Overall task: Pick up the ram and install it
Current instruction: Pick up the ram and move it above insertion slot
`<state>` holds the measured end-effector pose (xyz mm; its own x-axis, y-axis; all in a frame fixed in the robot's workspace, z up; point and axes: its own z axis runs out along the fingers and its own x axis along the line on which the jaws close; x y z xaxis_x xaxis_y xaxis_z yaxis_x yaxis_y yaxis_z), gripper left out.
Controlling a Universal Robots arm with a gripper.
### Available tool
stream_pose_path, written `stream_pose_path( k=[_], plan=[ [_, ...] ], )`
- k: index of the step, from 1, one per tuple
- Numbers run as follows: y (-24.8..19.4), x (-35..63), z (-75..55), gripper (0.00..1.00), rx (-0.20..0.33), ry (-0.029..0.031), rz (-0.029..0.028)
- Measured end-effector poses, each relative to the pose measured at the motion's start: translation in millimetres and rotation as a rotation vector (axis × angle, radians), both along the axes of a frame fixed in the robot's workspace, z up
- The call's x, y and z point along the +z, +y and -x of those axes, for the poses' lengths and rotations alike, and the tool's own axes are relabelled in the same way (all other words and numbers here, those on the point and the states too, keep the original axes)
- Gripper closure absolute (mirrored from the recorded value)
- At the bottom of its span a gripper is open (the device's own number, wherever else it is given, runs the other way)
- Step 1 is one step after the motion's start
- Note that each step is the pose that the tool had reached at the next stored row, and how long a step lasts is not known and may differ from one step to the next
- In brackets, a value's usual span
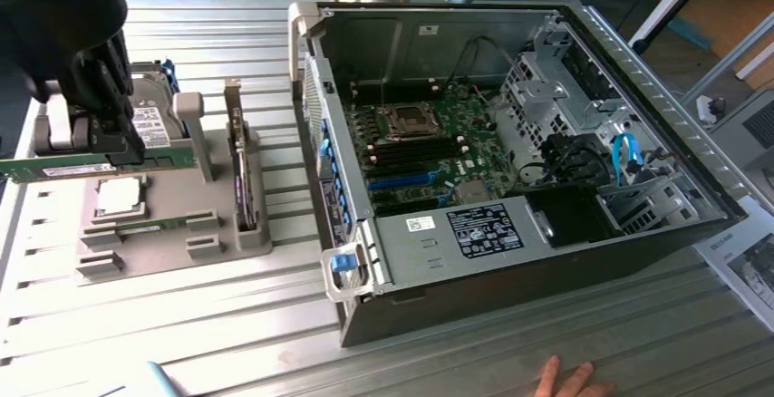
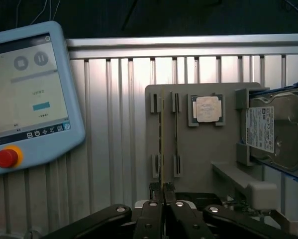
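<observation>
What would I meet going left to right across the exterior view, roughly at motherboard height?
ram → expansion card → motherboard → blue cable → printed sheet

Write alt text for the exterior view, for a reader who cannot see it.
The gripper, jaws shut on the ram, holds the green stick level above a grey parts tray at the exterior view's left. An open computer case with its motherboard exposed lies at that view's right; a person's hand shows at the bottom edge.
</observation>
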<state>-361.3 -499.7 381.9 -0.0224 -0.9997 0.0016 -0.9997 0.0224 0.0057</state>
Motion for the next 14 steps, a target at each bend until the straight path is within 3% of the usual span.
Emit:
stream_pose_path(
  k=[8, 14],
  plan=[
    [-2.2, -0.1, -17.5, 0.88, 0.0, 0.0034, -0.0001],
    [-2.4, 0.0, -20.0, 0.88, 0.0, 0.0042, 0.0]
  ],
)
